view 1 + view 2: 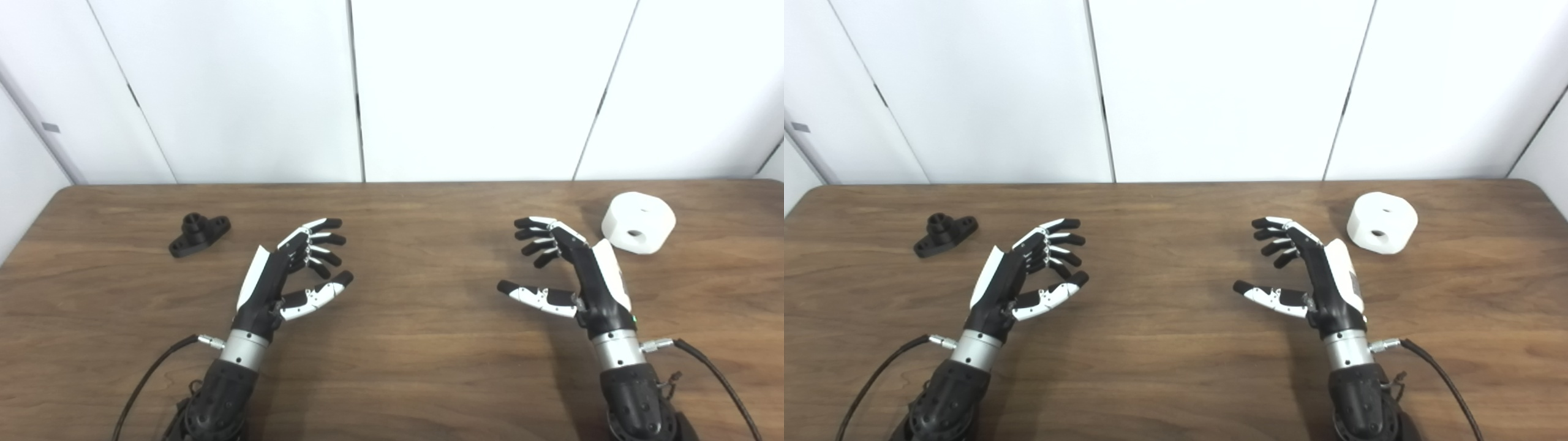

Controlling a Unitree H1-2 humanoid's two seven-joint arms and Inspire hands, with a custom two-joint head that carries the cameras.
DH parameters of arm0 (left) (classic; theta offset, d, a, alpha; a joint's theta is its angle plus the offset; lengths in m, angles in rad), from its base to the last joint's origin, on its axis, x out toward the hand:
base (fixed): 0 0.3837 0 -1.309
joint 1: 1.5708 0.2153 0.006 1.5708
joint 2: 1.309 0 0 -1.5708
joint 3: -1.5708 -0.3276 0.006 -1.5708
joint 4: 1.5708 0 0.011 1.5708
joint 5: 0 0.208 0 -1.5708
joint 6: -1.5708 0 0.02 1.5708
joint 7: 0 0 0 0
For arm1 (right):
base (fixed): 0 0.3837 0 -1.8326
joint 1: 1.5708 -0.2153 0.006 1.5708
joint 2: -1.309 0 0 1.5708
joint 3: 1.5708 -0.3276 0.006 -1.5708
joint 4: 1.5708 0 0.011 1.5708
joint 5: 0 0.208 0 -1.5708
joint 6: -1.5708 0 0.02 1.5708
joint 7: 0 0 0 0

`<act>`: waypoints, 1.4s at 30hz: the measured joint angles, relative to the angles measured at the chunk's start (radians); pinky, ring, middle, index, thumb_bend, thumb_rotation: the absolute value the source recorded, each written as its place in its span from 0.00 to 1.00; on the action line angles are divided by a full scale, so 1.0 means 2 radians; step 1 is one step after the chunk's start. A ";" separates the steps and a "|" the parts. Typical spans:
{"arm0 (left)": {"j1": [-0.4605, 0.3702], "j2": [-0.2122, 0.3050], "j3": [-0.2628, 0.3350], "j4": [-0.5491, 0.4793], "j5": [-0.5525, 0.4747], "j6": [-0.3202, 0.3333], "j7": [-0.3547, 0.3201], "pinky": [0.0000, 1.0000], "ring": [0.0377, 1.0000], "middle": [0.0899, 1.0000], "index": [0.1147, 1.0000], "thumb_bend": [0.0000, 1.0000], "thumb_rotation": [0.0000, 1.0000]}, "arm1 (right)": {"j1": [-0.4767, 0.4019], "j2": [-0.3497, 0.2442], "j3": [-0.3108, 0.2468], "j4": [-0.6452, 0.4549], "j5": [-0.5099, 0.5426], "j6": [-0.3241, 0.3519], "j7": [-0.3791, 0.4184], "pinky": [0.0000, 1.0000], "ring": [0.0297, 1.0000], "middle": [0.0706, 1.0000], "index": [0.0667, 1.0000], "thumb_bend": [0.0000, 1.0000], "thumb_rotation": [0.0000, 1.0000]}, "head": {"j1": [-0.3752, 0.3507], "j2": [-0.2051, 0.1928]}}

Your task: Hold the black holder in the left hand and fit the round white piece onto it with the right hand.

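The black holder (pixel 199 234) lies on the wooden table (pixel 416 343) at the far left, a small flanged part with a round boss on top. My left hand (pixel 288 269) hovers to its right, open, fingers spread, holding nothing. The round white piece (pixel 638 222), a thick disc with a hole in its side and a smaller one on top, rests at the far right. My right hand (pixel 566 269) is just left of it and a little nearer me, open and empty, palm facing inward.
White wall panels (pixel 478 86) stand behind the table's back edge. Black cables (pixel 147 380) run from both wrists along the table's front. Bare wood lies between the two hands.
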 measured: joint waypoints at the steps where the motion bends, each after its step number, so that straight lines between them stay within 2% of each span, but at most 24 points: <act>1: 0.000 0.000 0.000 0.000 0.000 0.000 0.000 0.48 0.58 0.70 0.77 0.58 0.14 | 0.000 0.000 0.000 0.000 0.000 0.000 0.000 0.46 0.57 0.64 0.69 0.56 0.15 | -0.001 0.000; 10: 0.000 0.000 0.000 0.000 -0.004 0.000 0.000 0.47 0.58 0.69 0.76 0.57 0.13 | 0.000 0.000 0.000 -0.001 -0.002 0.000 0.000 0.46 0.58 0.64 0.69 0.56 0.17 | -0.001 0.001; 14: 0.000 0.000 0.000 0.000 -0.004 0.000 0.000 0.48 0.59 0.69 0.75 0.58 0.13 | 0.000 0.000 0.000 -0.002 -0.002 0.001 0.000 0.46 0.58 0.64 0.69 0.56 0.16 | 0.015 -0.001; 18: 0.000 -0.002 -0.001 0.000 -0.003 0.001 0.001 0.46 0.59 0.68 0.75 0.59 0.15 | 0.000 -0.001 -0.002 -0.001 0.001 0.000 0.000 0.47 0.58 0.64 0.69 0.55 0.17 | 0.073 -0.011; 21: 0.000 -0.010 -0.004 0.000 0.003 0.001 0.005 0.47 0.59 0.68 0.75 0.60 0.16 | 0.000 -0.008 -0.005 0.002 0.009 -0.003 0.000 0.46 0.58 0.64 0.69 0.55 0.13 | 0.121 -0.020; 22: 0.000 -0.013 -0.006 0.000 0.005 0.001 0.006 0.48 0.60 0.68 0.75 0.60 0.15 | 0.000 -0.013 -0.007 0.004 0.013 -0.005 0.000 0.46 0.58 0.64 0.69 0.55 0.11 | 0.121 -0.020; 25: 0.000 -0.022 -0.012 0.003 0.014 0.001 0.010 0.50 0.60 0.68 0.74 0.59 0.12 | 0.001 -0.022 -0.014 0.011 0.025 -0.011 0.001 0.47 0.57 0.64 0.69 0.54 0.07 | 0.169 -0.033; 32: -0.005 -0.026 -0.017 0.015 0.024 -0.004 0.024 0.48 0.60 0.67 0.72 0.57 0.05 | 0.009 -0.028 -0.017 0.000 0.036 -0.005 0.011 0.47 0.57 0.65 0.69 0.54 0.00 | 0.176 -0.036; 38: -0.005 -0.026 -0.017 0.015 0.023 -0.003 0.024 0.51 0.62 0.68 0.69 0.61 0.13 | 0.010 -0.026 -0.018 -0.008 0.034 0.004 0.011 0.47 0.57 0.64 0.69 0.54 0.00 | 0.176 -0.035; 42: -0.005 -0.024 -0.014 0.013 0.023 -0.001 0.024 0.49 0.60 0.66 0.66 0.63 0.08 | 0.010 -0.027 -0.018 -0.021 0.034 0.016 0.014 0.46 0.57 0.64 0.69 0.54 0.00 | 0.177 -0.036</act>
